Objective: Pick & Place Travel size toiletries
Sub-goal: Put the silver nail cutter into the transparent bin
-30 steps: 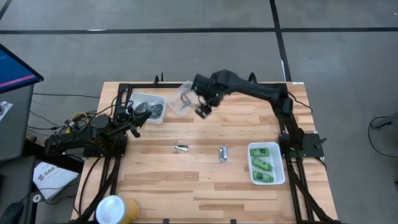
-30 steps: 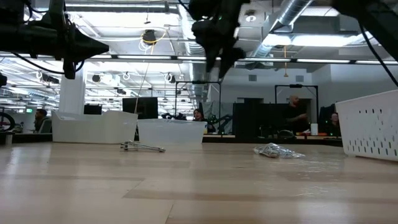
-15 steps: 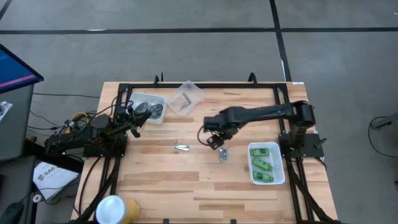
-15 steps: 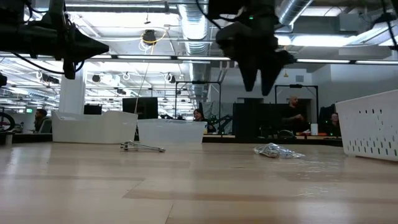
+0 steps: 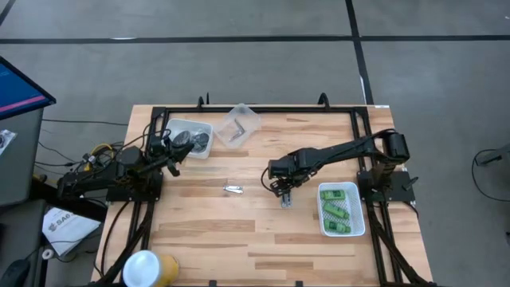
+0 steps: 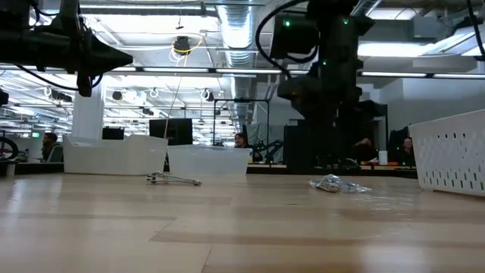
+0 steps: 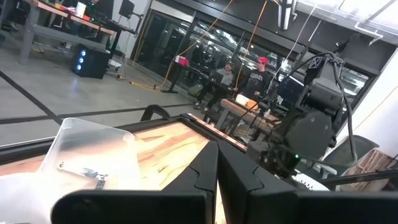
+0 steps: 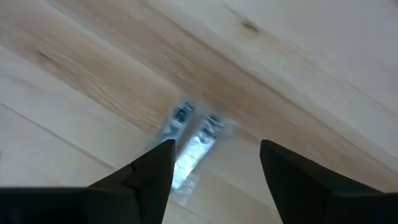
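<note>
My right gripper [image 8: 217,145] is open and points down over a small packet of silver grooming tools [image 8: 191,140] lying flat on the table [image 5: 285,197], one finger on either side, not touching. In the low view the right gripper [image 6: 327,155] hangs just above that packet [image 6: 339,183]. A second silver tool [image 5: 233,189] lies to its left. Green bottles [image 5: 338,209] lie in the white mesh basket [image 5: 362,217]. Dark round jars [image 5: 194,140] sit in a white tub [image 5: 205,128]. My left gripper [image 5: 173,149] is shut and waits by that tub.
A clear plastic tub [image 5: 239,125] near the far edge holds a silver tool [image 7: 84,173]. The black frame rail [image 5: 263,110] runs along the far edge. Bare wood [image 5: 239,231] lies toward the near edge. A yellow and white object [image 5: 149,269] sits at the near left corner.
My right gripper has swung from above the clear tub at the far edge toward the near edge and right, and come down over the silver tool packet. Nothing on the table has moved.
</note>
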`<state>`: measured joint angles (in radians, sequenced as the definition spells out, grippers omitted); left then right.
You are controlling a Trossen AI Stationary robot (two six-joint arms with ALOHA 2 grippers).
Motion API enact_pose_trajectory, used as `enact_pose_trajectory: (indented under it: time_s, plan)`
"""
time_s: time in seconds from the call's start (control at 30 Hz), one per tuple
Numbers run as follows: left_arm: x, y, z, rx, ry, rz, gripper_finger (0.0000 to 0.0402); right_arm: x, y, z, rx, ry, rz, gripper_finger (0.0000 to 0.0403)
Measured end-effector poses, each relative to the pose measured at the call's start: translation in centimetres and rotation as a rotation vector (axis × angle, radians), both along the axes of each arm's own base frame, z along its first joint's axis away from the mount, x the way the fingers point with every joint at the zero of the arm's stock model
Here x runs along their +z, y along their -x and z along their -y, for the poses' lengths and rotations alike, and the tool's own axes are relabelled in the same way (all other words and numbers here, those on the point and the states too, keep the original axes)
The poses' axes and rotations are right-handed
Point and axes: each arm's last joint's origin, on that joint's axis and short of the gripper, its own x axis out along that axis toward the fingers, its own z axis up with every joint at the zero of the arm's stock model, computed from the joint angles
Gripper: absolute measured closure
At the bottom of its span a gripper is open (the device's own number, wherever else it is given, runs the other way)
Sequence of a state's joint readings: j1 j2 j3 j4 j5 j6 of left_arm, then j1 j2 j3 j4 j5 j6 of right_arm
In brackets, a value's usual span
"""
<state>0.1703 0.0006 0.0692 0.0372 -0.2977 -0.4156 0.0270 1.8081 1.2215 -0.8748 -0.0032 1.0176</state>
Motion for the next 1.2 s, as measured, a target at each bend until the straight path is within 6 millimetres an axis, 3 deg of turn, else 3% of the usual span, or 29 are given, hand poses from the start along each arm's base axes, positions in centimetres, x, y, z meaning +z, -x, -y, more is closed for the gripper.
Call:
enact_pose_trajectory:
  time_s: [0.33,0.47,0.9,1.2]
  plan:
    - [0.0,0.0,0.0,0.0,0.003,0.001,0.04,-0.6,-0.3,-0.8,0.026,0.003,0.003,0.0186]
    - [0.0,0.0,0.0,0.0,0.003,0.001,0.04,-1.9,0.2,-1.1,0.031,0.003,-0.028,0.0187]
    - [0.0,0.0,0.0,0.0,0.002,-0.001,0.04,-3.6,0.3,-1.9,0.028,-0.014,-0.016,0.0191]
    - [0.0,0.0,0.0,0.0,0.003,0.0,0.04,-3.9,0.3,0.4,0.035,0.008,-0.041,0.0237]
